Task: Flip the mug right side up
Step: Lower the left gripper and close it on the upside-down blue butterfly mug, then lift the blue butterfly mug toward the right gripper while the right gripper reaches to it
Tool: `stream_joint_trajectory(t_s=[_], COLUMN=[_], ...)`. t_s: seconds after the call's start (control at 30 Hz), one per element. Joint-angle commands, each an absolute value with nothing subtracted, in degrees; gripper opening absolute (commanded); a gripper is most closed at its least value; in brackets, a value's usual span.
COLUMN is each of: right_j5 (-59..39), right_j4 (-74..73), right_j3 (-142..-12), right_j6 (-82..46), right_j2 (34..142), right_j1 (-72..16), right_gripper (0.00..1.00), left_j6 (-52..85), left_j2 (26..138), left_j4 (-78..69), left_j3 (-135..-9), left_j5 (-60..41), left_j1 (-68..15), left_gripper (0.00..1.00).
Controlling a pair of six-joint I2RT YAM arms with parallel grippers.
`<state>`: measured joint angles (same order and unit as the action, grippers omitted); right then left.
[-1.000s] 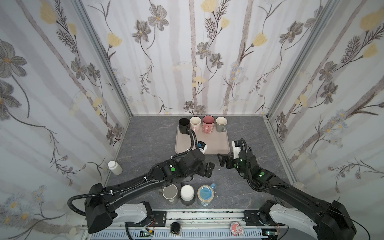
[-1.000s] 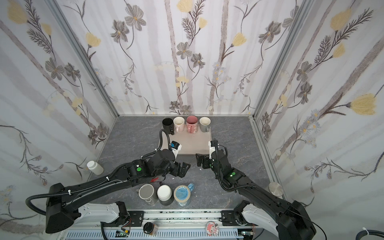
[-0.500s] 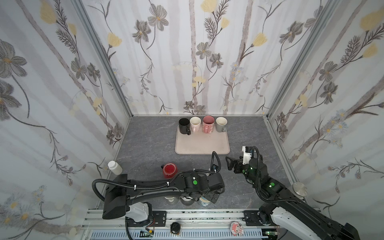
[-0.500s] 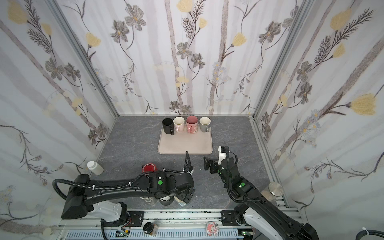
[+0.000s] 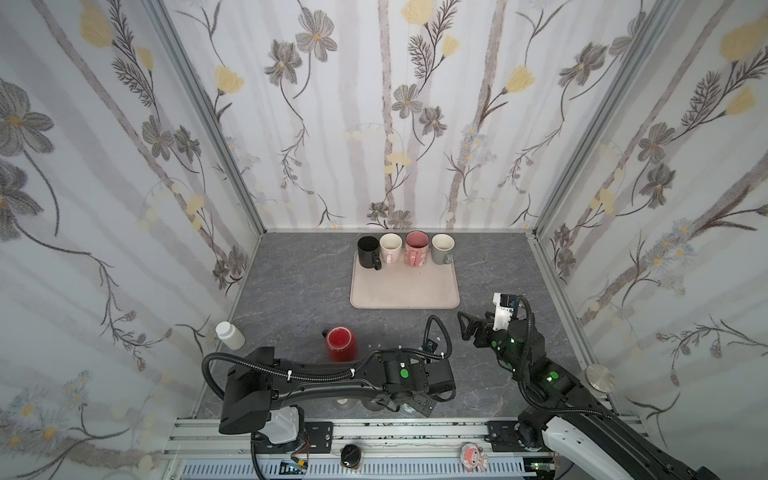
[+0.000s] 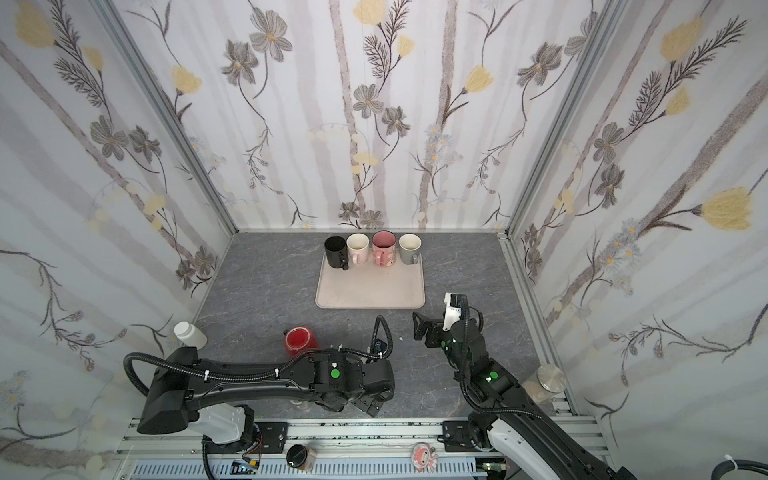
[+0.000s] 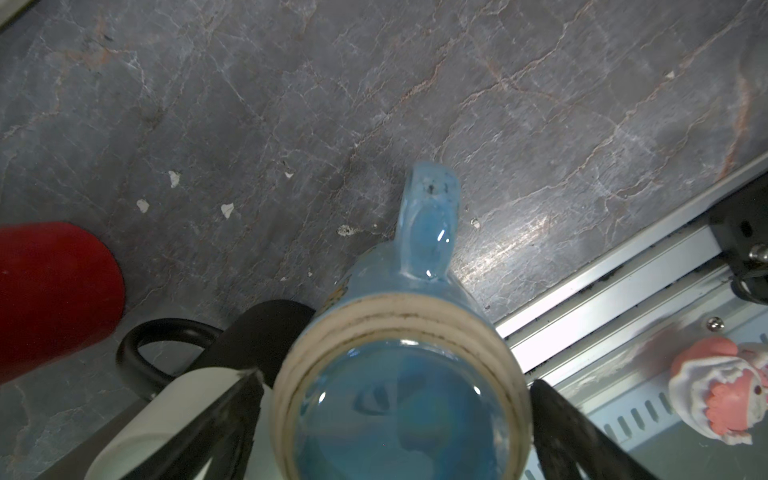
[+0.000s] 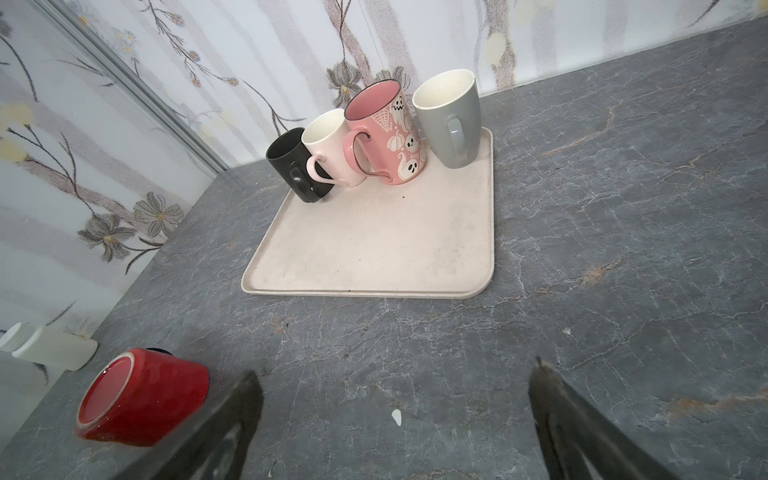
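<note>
Now the left arm [image 5: 316, 386] has swung back from the tray [image 5: 405, 291] to the near edge of the desk [image 5: 291, 291]. Its wide-open jaws straddle the blue mug [image 7: 399, 399], which sits base up between them and is not yet gripped. Closing on it looks like the next step. The right jaws hang open and empty, with the tray ahead of them.

Shiny blue mug [image 7: 401, 419] with pale ring round bottom: upside down, bottom up, mouth down on grey table [image 7: 249, 104]. Sits right under left gripper [image 7: 395, 380], between its two wide-apart fingers [image 7: 557, 419]. Handle sticks out away from gripper. Touching fingers or not: can't tell.
</note>
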<state>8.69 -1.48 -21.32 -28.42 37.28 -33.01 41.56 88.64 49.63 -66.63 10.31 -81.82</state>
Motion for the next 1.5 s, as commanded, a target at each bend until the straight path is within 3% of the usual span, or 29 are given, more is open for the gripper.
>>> stream_joint_trajectory(t_s=[0.0,0.27,0.43,0.67,1.17,1.47], right_j5=[8.63,8.55,8.79,8.86,4.60,4.62], right_j4=[-2.02,-0.77,-0.28,-0.21,-0.50,-0.62], right_j3=[-21.45,-21.53,-21.37,-21.52,-22.12,-22.81], right_j6=[-28.30,-27.95,-28.21,-28.75,-29.61,-30.32], right_j2=[36.84,35.62,35.02,34.72,37.40,39.40], right_j1=[-32.75,-32.00,-31.73,-31.30,-31.01,-30.67], right_gripper=[1.00,1.00,1.00,1.00,1.00,1.00], left_j6=[43.03,40.32,36.06,23.76,2.64,1.32], left_j2=[89.44,90.78,91.26,90.51,95.87,96.78], left_j4=[49.13,45.60,43.27,39.79,33.37,31.59], left_j3=[-65.85,-64.96,-64.73,-64.58,-69.62,-69.79], left_j5=[8.88,9.14,9.62,10.96,6.44,4.91], left_j1=[-82.08,-82.34,-82.32,-79.24,-68.58,-66.45], left_gripper=[1.00,0.89,0.74,0.68,0.73,0.88])
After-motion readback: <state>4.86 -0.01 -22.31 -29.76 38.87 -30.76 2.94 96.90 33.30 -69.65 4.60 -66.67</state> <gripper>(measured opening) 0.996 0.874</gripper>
